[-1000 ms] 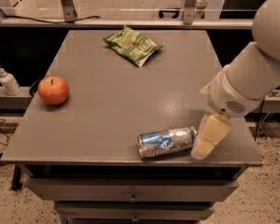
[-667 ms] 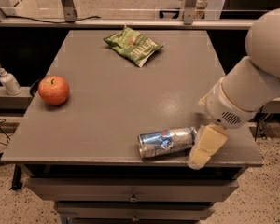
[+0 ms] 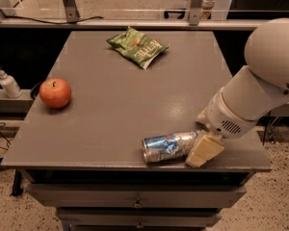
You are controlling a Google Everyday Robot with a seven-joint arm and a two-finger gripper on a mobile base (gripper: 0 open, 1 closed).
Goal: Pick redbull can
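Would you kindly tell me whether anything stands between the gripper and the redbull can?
Nothing visible does: the gripper is at one end of the redbull can, near the front of the table; apple and crisp bag lie far off.

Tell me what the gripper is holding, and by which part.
It cannot be told whether it is holding anything. The gripper is at the end of the redbull can nearest the arm; the can lies on its side on the table.

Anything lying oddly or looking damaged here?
The redbull can lies on its side near the front edge of the table and looks slightly dented; the gripper sits at its right end. Nothing else stands out.
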